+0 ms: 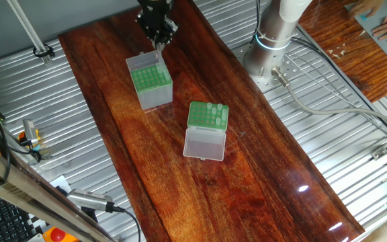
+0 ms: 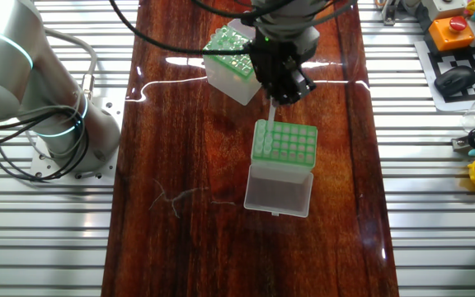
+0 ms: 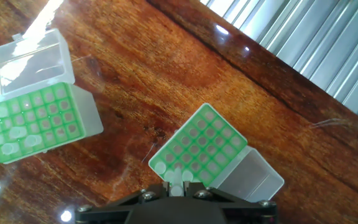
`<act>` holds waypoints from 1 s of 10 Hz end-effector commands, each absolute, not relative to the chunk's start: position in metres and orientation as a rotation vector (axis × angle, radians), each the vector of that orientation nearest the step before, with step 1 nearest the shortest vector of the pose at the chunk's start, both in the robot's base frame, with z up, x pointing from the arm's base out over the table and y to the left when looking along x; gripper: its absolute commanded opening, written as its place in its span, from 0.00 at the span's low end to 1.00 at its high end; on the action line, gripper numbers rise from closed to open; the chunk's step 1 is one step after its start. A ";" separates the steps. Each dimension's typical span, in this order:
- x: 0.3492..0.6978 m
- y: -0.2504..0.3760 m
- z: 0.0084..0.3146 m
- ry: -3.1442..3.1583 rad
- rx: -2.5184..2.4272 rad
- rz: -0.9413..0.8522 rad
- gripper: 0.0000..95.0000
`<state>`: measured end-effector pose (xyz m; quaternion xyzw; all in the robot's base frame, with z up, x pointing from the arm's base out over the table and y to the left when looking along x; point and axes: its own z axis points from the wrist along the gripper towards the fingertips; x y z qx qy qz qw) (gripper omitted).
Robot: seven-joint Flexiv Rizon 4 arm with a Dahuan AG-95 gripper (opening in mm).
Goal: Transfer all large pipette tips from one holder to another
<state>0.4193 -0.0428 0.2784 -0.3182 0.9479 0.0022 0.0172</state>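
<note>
The pincer (image 2: pixel 280 97) is clamped on one tip (image 2: pixel 271 111), right above a corner of the grey box (image 1: pixel 150 82). I'd line the point up over an empty hole and go straight down. Remaining tips (image 3: pixel 8 138) sit in the clear-lidded box (image 3: pixel 36 121), off to the side on the worktop (image 1: pixel 261 175).

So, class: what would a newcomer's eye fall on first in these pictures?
The black gripper draws the eye first, its jaws holding a whitish pipette tip point down over a corner of the grey box with the green rack top, mid-table. Next comes the whitish box, standing apart from it, with a few tips along one edge of its rack.
</note>
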 end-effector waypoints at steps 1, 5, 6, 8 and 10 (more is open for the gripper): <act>0.420 -0.043 0.275 2.939 -1.001 0.007 0.00; 0.419 -0.044 0.262 2.924 -1.037 0.013 0.00; 0.418 -0.044 0.257 2.918 -1.056 0.010 0.00; 0.416 -0.044 0.248 2.915 -1.070 0.018 0.00; 0.413 -0.043 0.244 2.914 -1.070 0.030 0.20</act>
